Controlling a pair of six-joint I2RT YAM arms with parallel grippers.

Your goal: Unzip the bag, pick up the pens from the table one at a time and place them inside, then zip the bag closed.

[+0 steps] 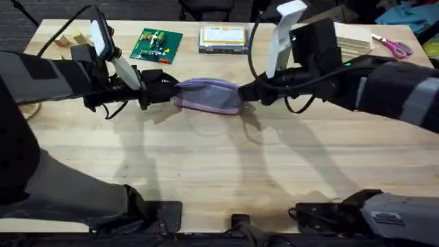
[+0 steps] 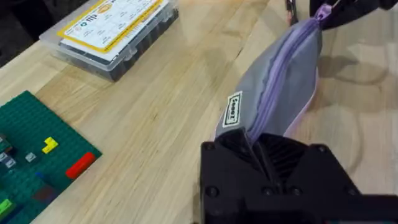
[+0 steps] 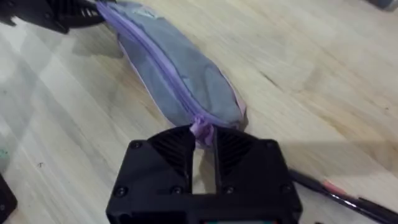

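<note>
Overhead: one bag (image 1: 209,95), two grippers.

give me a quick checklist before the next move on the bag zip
1. Left gripper pinching one end of the bag: ok.
2. Right gripper closed on the purple tab at the other end: not yet.
3. Bag stretched between both grippers, off the table: ok.
4. Zipper open: not ok, it looks shut along its length.
5. Pen ready on the table near the right gripper: ok.
6. Which end holds the slider: cannot tell.
</note>
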